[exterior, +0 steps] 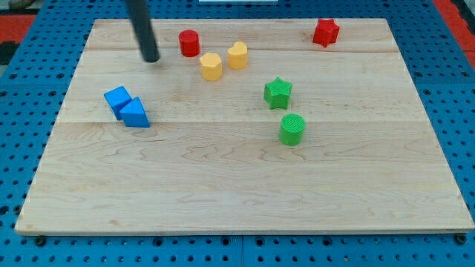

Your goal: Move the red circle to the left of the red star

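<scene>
The red circle (pixel 189 43) stands near the view's top, left of centre. The red star (pixel 325 33) sits at the view's top right, far to the right of the circle. My tip (pixel 151 58) rests on the board just left of and slightly below the red circle, a short gap apart from it. The dark rod rises from the tip to the view's top edge.
Two yellow blocks (pixel 211 67) (pixel 237 55) lie just right of the red circle, between it and the star. A green star (pixel 278 93) and a green circle (pixel 292 129) sit mid-board. Two blue blocks (pixel 117 99) (pixel 134 113) touch at the left. The wooden board (pixel 237 193) lies on blue pegboard.
</scene>
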Controlling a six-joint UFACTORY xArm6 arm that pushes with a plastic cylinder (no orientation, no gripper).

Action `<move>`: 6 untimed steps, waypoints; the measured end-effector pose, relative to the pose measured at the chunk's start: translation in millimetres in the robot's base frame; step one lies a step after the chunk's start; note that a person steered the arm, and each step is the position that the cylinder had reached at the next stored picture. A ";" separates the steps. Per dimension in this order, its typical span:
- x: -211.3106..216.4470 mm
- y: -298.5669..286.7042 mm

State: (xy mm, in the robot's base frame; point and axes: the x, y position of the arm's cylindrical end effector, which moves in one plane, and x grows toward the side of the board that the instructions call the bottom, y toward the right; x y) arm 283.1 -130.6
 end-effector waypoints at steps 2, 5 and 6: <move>-26.1 99.2; -83.2 87.4; -65.8 144.5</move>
